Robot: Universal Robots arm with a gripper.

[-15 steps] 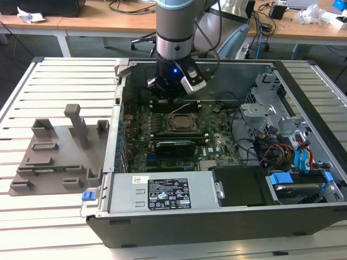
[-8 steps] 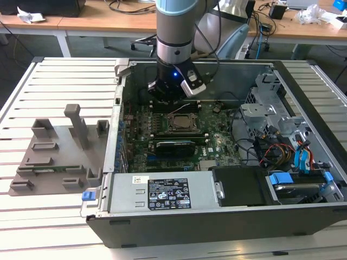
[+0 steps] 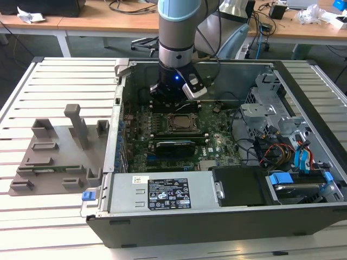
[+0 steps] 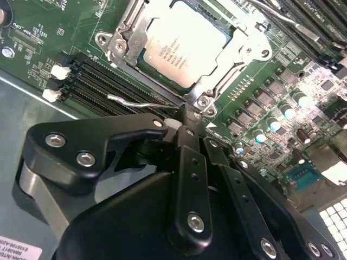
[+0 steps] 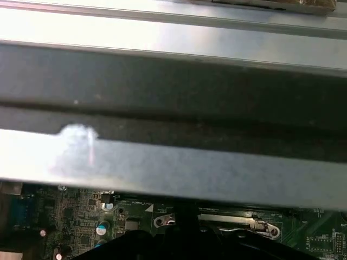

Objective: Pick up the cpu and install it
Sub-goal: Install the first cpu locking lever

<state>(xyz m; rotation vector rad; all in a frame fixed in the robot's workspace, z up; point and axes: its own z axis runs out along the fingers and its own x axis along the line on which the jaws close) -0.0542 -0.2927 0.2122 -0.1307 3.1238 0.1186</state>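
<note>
CPU seated, hand at the socket's edge

The cpu (image 4: pixel 184 46) lies in the socket frame (image 4: pixel 124 40) on the motherboard (image 3: pixel 179 135); the hand (image 4: pixel 181 116), fingers narrowed together and empty, touches the frame's corner by the lever (image 4: pixel 135 102). Judged best: press gently, squarely.

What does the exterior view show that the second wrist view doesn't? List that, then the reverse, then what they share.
Exterior view: the grey plastic tray on the slatted table at the exterior view's left, the open computer case, the power supply and the arm.
Second wrist view: the memory slots' white latches and the socket frame's screws.
Both: the cpu seated in its socket frame, the green motherboard, and the gripper beside the socket.
</note>
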